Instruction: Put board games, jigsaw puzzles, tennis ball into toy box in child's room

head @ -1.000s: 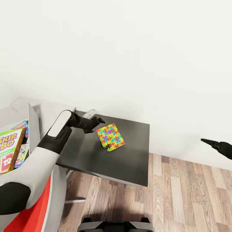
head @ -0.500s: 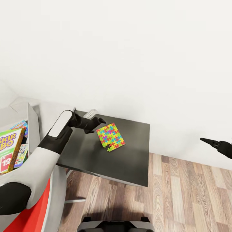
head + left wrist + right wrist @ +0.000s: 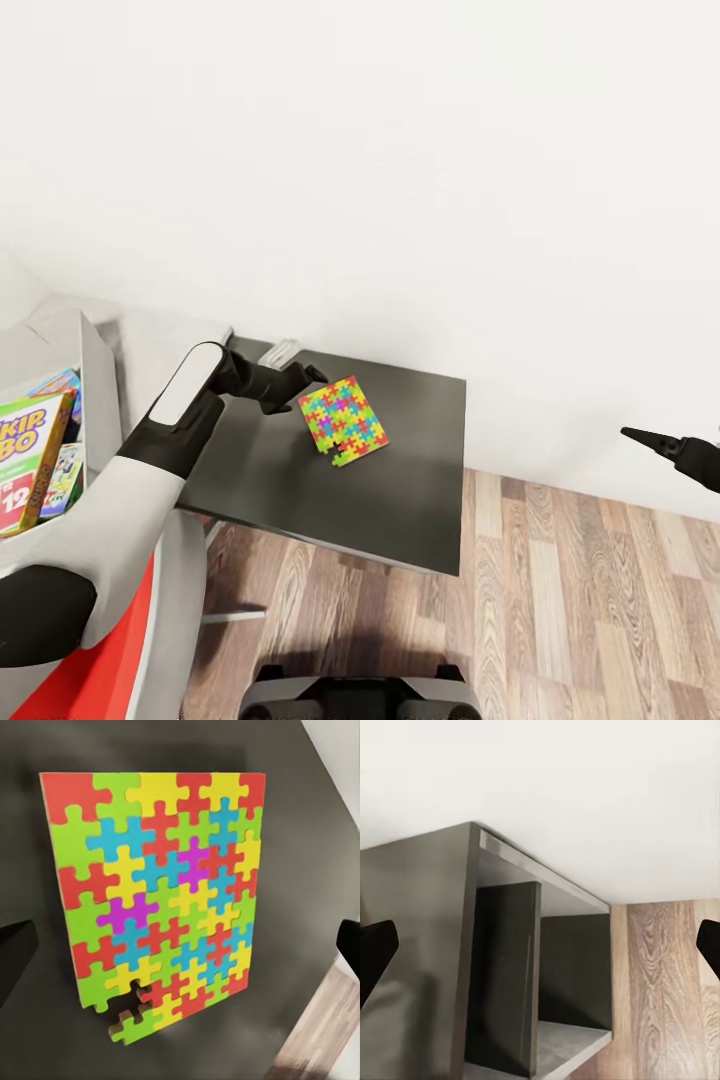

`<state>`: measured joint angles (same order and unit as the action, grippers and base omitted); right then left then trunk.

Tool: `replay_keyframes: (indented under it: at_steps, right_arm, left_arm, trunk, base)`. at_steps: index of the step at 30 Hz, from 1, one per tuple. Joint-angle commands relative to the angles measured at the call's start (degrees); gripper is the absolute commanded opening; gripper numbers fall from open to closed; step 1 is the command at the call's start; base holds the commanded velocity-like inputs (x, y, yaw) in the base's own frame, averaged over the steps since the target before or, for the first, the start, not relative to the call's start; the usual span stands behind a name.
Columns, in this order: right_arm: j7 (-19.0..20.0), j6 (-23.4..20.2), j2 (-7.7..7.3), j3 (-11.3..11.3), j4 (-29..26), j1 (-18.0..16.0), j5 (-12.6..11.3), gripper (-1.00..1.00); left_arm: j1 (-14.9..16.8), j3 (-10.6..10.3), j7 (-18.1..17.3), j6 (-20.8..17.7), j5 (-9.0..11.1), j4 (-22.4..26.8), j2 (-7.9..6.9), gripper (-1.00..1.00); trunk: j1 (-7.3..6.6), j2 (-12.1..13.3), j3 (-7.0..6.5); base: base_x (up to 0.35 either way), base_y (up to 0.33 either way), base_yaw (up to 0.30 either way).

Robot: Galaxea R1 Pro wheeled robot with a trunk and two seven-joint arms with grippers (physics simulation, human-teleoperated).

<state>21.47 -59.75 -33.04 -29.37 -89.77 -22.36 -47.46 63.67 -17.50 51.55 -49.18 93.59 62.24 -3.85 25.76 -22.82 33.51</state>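
— Left claw (image 3: 312, 378): has it moved since a second ago?
— Barely. It hangs just above the far left corner of the jigsaw puzzle (image 3: 343, 424), much as before. The head camera has tipped a little, though: the dark counter (image 3: 400, 500) and the toy box (image 3: 95, 385) sit slightly differently in the picture, and more of the robot's base (image 3: 350, 695) shows at the lower edge.
— How wide is that claw?
— Spread apart. In the left wrist view its two dark fingertips (image 3: 15, 952) sit at opposite edges of the picture, with the whole puzzle sheet between them, and they touch nothing. It holds nothing.
— Where does the puzzle lie?
— Flat on the lower dark wing of the counter, turned at an angle to its edges, near the wall. One corner has a piece gap, and a loose-looking piece juts out there.
— And the other toys?
— A "Skip-Bo" board game (image 3: 30, 460) stands tilted inside the toy box at the left, with another printed box (image 3: 62, 478) tucked beside it.
— The right claw (image 3: 650, 440)?
— Out over the wood-plank floor (image 3: 580, 600), well apart from the counter. Its fingertips sit at the edges of the right wrist view, so it is spread wide and empty, facing the counter's dark side and an open shelf (image 3: 570, 967).
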Motion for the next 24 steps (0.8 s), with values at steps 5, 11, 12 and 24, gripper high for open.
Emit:
replay_keyframes:
  at_steps: [5, 11, 12, 24]
  right_arm:
    - [0.59, -0.25, 0.00, -0.07, -0.03, -0.05, 0.52, 1.00]
    - [0.59, -0.25, 0.00, -0.07, -0.05, -0.05, 0.52, 1.00]
    - [0.59, -0.25, 0.00, -0.07, -0.05, -0.05, 0.52, 1.00]
    - [0.59, -0.25, 0.00, -0.07, -0.17, -0.05, 0.52, 1.00]
  left_arm:
    - [0.06, -0.07, 0.57, 0.11, 0.59, -0.31, -0.12, 1.00]
    - [0.16, -0.07, 0.56, 0.11, 0.57, -1.23, -0.21, 1.00]
    - [0.19, -0.07, 0.56, 0.12, 0.57, -1.39, -0.22, 1.00]
    - [0.54, -0.01, 0.50, 0.14, 0.50, -2.10, -0.41, 1.00]
  trunk:
    - [0.03, -0.10, 0.53]
    - [0.03, -0.10, 1.08]
    - [0.03, -0.10, 1.18]
    - [0.03, -0.10, 2.29]
  base:
    - [0.000, 0.000, 0.000]
    - [0.000, 0.000, 0.000]
    - [0.000, 0.000, 0.000]
    - [0.000, 0.000, 0.000]
